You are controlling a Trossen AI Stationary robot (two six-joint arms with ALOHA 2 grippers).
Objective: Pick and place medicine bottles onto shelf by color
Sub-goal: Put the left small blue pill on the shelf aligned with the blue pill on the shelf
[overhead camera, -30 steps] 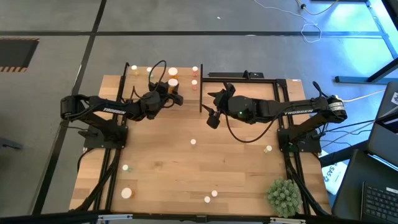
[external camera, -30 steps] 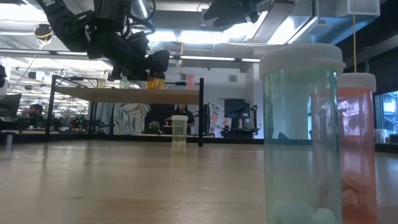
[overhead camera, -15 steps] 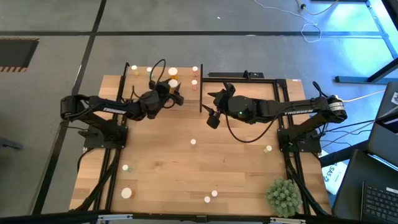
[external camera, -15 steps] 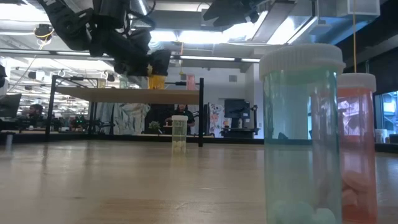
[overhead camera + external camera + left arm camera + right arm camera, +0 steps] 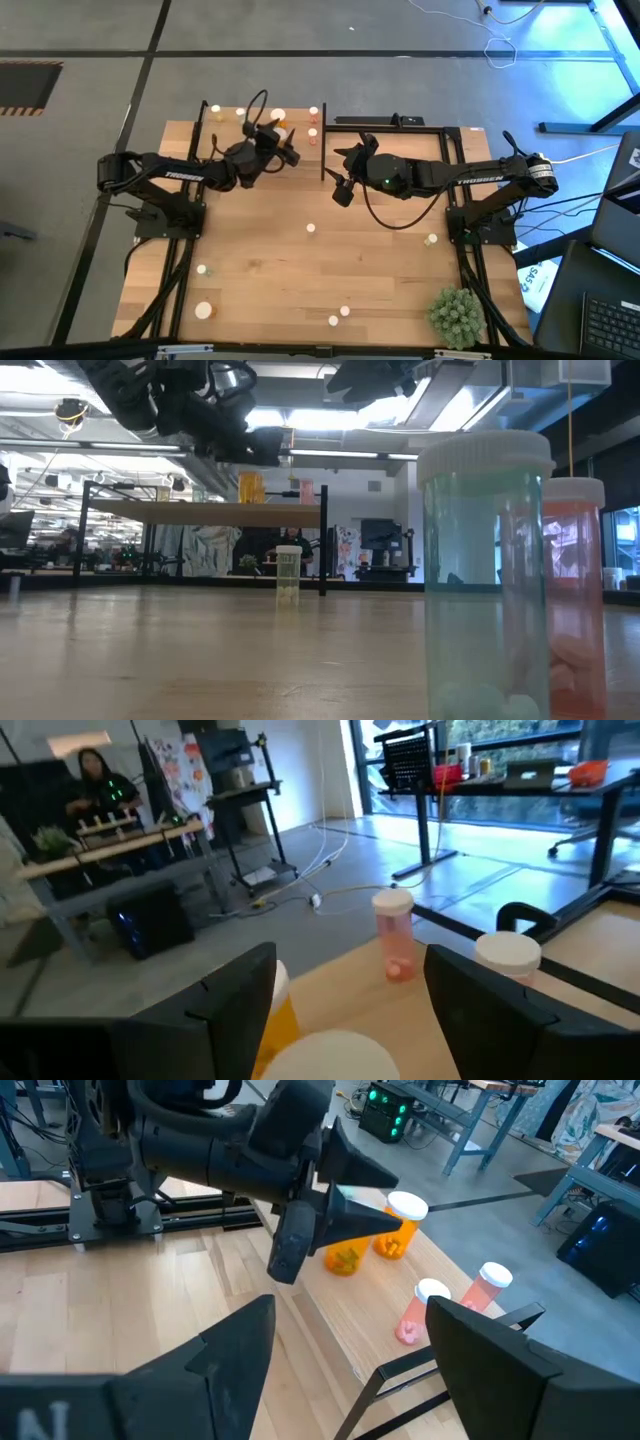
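The shelf [image 5: 228, 135] stands at the table's far edge, left of centre. My left gripper [image 5: 286, 152] hangs open just above an orange bottle [image 5: 250, 488] that stands upright on the shelf board [image 5: 190, 510]. In the left wrist view its fingers stand either side of a white cap [image 5: 330, 1055] and touch nothing. Another orange bottle [image 5: 278, 117] and two pink bottles [image 5: 313, 112] [image 5: 313, 132] also stand on the shelf. My right gripper [image 5: 342, 188] waits open, raised above the table to the right of the shelf.
Loose bottles stand about the table: one mid-table [image 5: 311, 228], one at the right [image 5: 432, 239], two near the left edge [image 5: 204, 311] and two at the near edge [image 5: 339, 316]. A spiky green plant ball [image 5: 455, 315] sits at the near right corner. Black shelf posts [image 5: 324, 150] stand beside both grippers.
My left gripper has let go of the orange bottle and risen straight up from it, rolling at the wrist. The bottle stays upright on the shelf where it was.
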